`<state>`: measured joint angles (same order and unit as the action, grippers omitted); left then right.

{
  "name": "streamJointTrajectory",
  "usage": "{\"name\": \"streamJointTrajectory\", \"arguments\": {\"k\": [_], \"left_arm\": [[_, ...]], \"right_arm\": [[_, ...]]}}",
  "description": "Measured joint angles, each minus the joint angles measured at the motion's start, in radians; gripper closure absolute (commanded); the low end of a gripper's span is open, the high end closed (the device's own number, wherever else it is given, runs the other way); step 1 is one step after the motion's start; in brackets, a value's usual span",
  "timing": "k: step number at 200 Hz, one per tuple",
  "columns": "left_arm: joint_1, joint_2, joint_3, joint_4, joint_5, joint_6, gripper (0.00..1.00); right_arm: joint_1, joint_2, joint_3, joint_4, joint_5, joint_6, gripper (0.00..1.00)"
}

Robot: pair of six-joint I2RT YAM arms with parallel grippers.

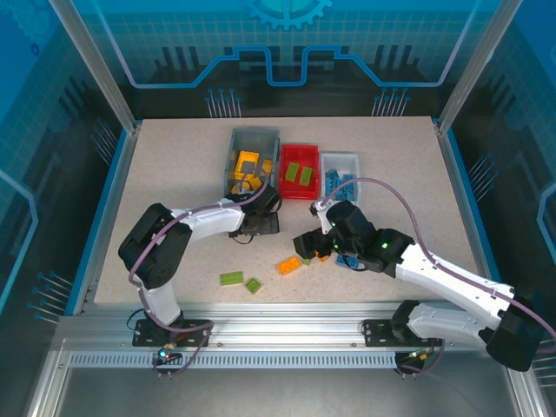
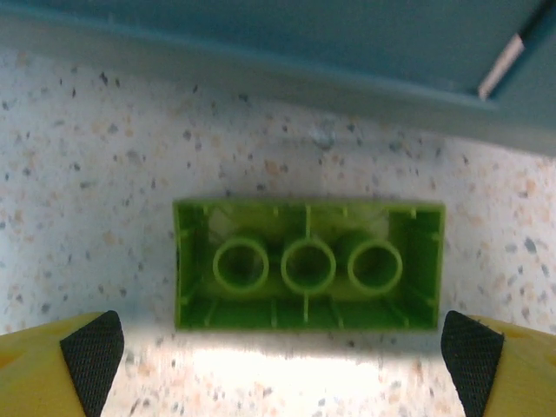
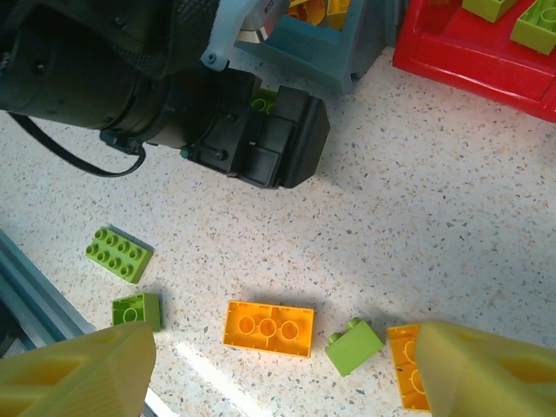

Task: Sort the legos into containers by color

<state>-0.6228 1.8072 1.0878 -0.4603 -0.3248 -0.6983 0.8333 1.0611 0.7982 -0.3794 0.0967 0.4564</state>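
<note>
Pick step. Your left pincer (image 2: 282, 352) stands wide, straddling the upturned green brick (image 2: 308, 265) on the desk (image 2: 87, 174) by the gray bin (image 1: 254, 132). Close, lift, then carry it to the red bin (image 1: 300, 149). Right pincer (image 3: 287, 369) is wide over the orange brick (image 3: 268, 328).

gray bin (image 1: 235, 146) | red bin (image 1: 299, 148) | white bin (image 1: 340, 158) | lime brick (image 2: 308, 265) | speckled beige table (image 1: 174, 174)

Left side: upturned brick (image 2: 308, 265) is lying just ahead of the left gripper (image 2: 282, 356), inside its finger span, with the wall of the leftmost bin (image 2: 261, 35) running beyond it. Ahead of the right gripper (image 3: 282, 382): long brick (image 3: 268, 328) is sitting centred, small brick (image 3: 354, 346) just right of it, third brick (image 3: 402, 363) tucking partly behind the finger on that side. Off left, eight-stud brick (image 3: 119, 254) and stubby brick (image 3: 136, 308) are lying, stubby one nearer.
</note>
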Motion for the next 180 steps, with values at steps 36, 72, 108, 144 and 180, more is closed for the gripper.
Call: {"name": "streamJointTrajectory", "arguments": {"k": [36,72,108,144,180], "left_arm": [[0.006,0.038,0.024,0.038,-0.001,0.028,0.19],[0.006,0.051,0.037,0.055,-0.011,0.054,0.44],[-0.003,0.04,0.026,0.07,-0.035,0.072,0.49],[-0.113,-0.064,0.016,-0.01,-0.089,0.072,0.5],[-0.237,-0.151,0.133,-0.132,-0.098,0.073,0.5]], "right_arm": [[0.0,0.0,0.0,0.0,0.0,0.004,0.21],[0.0,0.0,0.0,0.0,0.0,0.015,0.22],[0.0,-0.003,0.0,-0.001,0.002,0.017,0.23],[0.005,-0.058,0.0,-0.012,0.047,0.026,0.24],[0.003,-0.179,-0.004,-0.029,0.158,0.072,0.24]]}}
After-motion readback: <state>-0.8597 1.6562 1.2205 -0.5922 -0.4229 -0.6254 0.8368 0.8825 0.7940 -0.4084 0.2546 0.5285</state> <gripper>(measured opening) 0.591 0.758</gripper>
